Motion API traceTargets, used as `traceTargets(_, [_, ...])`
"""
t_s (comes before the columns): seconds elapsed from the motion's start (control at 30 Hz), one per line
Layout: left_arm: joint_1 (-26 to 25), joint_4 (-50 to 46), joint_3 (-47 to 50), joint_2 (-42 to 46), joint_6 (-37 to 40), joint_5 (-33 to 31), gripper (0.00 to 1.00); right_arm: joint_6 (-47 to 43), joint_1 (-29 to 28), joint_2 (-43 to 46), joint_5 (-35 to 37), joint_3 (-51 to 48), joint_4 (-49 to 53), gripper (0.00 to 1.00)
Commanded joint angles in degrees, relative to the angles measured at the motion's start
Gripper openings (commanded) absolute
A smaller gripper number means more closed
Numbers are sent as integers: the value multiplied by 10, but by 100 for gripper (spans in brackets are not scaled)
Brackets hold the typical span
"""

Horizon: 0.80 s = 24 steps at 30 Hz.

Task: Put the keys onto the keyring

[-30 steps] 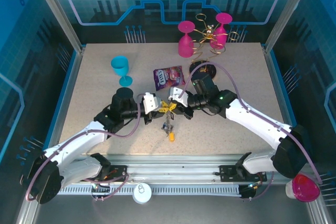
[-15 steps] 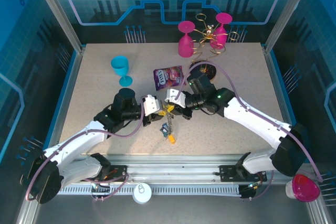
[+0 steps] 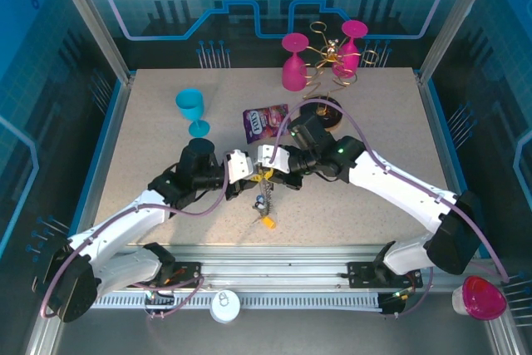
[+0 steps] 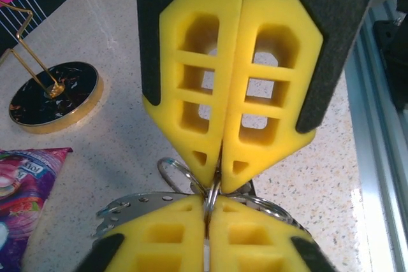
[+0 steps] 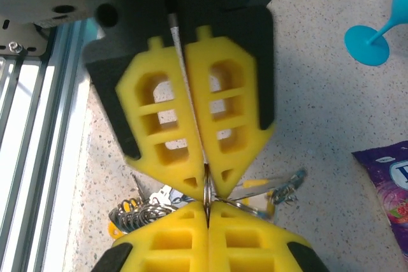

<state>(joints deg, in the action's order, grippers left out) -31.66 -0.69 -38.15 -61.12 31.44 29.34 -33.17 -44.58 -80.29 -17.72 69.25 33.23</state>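
My two grippers meet tip to tip over the middle of the table. The left gripper (image 3: pixel 252 177) (image 4: pixel 209 200) and the right gripper (image 3: pixel 271 169) (image 5: pixel 208 207) are both shut on the thin grey wire of the keyring (image 4: pixel 173 160), which runs between the yellow pads. In the left wrist view the right gripper (image 4: pixel 220 179) comes down from above. Several keys (image 3: pixel 262 203) hang below the pinch, with a yellow-orange tag (image 3: pixel 268 222) hanging above the table. The right wrist view has a bunch of keys (image 5: pixel 141 213) on the left and more keys (image 5: pixel 287 186) on the right.
A purple snack packet (image 3: pixel 264 121) lies just behind the grippers. A teal cup (image 3: pixel 191 108) stands at the back left. Pink glasses (image 3: pixel 293 64) and a gold wire rack (image 3: pixel 328 56) stand at the back. A round black base (image 4: pixel 54 93) sits beside the right arm.
The right gripper has turned a little. The left jaws have closed the last bit onto the wire. The hanging keys moved slightly.
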Motion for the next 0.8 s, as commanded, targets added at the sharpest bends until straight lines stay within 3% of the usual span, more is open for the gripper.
traceTargets(0.0, [-4, -12, -27, -5, 19, 30, 0, -11, -15, -8, 2, 22, 2, 0])
traceTargets(0.07, [-5, -11, -24, 1, 24, 30, 0, 5, -7, 3, -1, 12, -12, 0])
traceTargets(0.17, [-5, 11, -7, 13, 29, 29, 0, 49, 26, 40, -43, -31, -61, 26])
traceTargets(0.23, [-5, 40, 9, 23, 29, 28, 0, 77, 42, 63, -70, -66, -100, 32])
traceTargets(0.53, [-5, 93, 43, 40, 22, 41, 0, 154, 47, 78, -102, -134, -190, 28])
traceTargets(0.77, [-5, 102, 45, 39, 12, 31, 0, 149, 47, 63, -129, -120, -159, 25])
